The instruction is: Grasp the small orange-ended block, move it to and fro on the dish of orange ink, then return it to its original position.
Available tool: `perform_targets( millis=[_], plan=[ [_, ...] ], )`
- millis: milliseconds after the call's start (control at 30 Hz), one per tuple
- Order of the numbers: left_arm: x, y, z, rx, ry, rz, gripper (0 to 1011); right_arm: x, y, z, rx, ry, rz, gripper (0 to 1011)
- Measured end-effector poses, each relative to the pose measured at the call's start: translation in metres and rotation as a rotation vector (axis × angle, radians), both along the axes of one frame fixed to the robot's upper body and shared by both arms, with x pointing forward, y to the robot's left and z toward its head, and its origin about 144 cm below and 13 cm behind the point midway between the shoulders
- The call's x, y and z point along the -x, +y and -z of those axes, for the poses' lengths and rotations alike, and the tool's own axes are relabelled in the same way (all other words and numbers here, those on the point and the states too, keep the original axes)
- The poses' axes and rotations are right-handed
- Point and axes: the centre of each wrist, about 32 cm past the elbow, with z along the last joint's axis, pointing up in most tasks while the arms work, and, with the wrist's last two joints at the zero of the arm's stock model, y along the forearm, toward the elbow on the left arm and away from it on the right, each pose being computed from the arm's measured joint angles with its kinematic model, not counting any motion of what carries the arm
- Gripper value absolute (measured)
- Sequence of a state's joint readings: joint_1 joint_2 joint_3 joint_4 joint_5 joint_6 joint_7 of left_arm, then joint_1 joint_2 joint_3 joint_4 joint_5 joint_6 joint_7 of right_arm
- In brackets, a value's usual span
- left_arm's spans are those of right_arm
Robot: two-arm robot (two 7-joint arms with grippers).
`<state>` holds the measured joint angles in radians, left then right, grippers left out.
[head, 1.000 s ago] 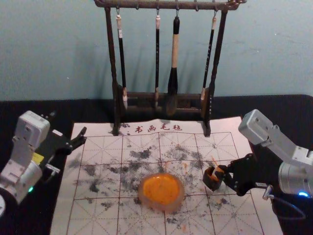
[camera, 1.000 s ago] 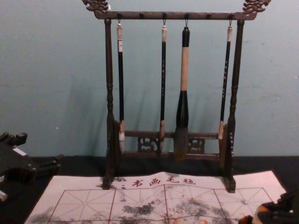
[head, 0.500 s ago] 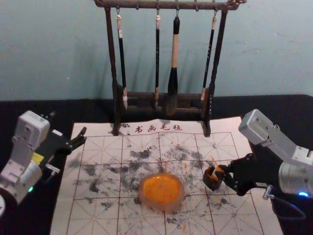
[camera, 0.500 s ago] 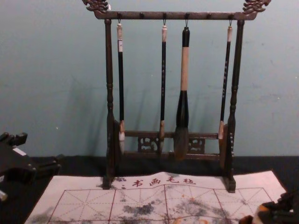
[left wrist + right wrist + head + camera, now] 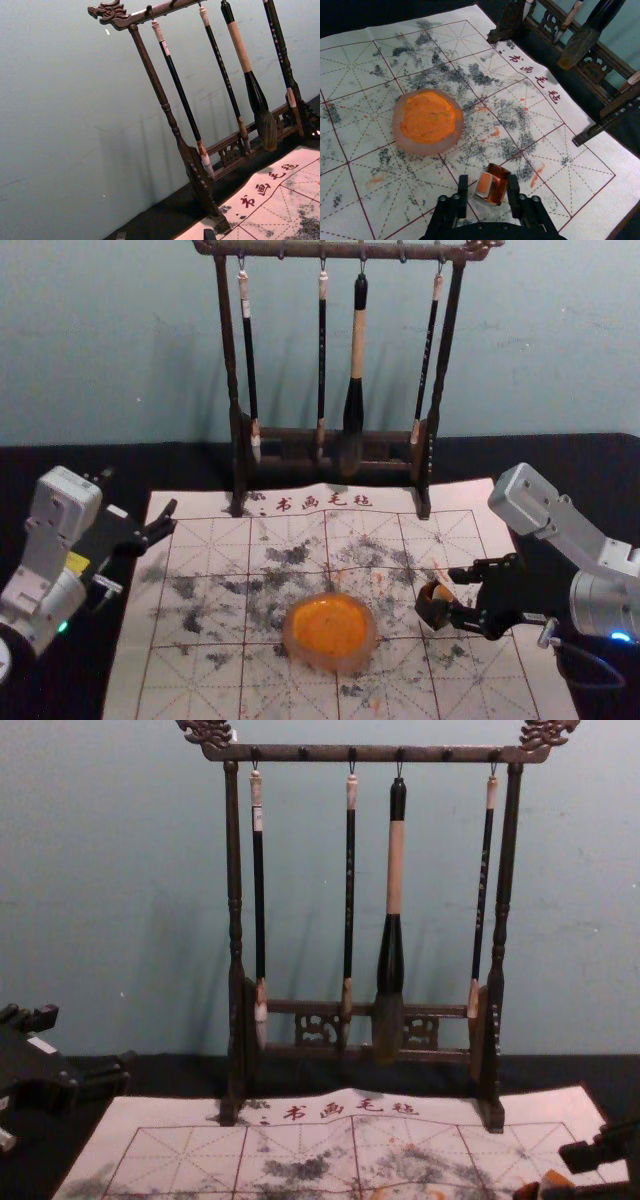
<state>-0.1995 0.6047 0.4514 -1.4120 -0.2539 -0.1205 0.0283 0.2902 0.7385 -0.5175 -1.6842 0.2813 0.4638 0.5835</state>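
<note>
Block (image 5: 492, 184) on mat (image 5: 215, 680); right gripper (image 5: 456, 594) spread around it, empty; left gripper (image 5: 140, 491) by mat; wall (image 5: 120, 340) behind.

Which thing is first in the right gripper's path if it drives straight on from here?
Probably the small orange-ended block: the wrist view shows it between the open fingertips of the right gripper, though how far ahead it sits is unclear.

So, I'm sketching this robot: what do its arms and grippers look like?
The left arm and right arm are silvery grey, with rounded casings. The left gripper and right gripper are black and two-fingered. A yellow patch and green light mark the left arm; the right has a blue light.
</note>
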Motion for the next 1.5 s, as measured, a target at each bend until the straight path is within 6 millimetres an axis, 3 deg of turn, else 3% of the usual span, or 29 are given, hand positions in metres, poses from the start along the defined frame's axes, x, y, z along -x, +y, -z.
perform_targets(
  millis=[400, 667, 1200, 1500],
  plan=[
    [0.000, 0.000, 0.000, 0.000, 0.000, 0.000, 1001, 0.000, 0.000, 0.000, 0.000, 0.000, 0.000, 820],
    [0.000, 0.000, 0.000, 0.000, 0.000, 0.000, 1001, 0.000, 0.000, 0.000, 0.000, 0.000, 0.000, 998],
    [0.000, 0.000, 0.000, 0.000, 0.000, 0.000, 1001, 0.010, 0.004, -0.002, -0.121, -0.216, 0.111, 1000],
    [0.000, 0.000, 0.000, 0.000, 0.000, 0.000, 1001, 0.024, 0.007, 0.022, -0.130, -0.431, 0.329, 1000]
  ],
)
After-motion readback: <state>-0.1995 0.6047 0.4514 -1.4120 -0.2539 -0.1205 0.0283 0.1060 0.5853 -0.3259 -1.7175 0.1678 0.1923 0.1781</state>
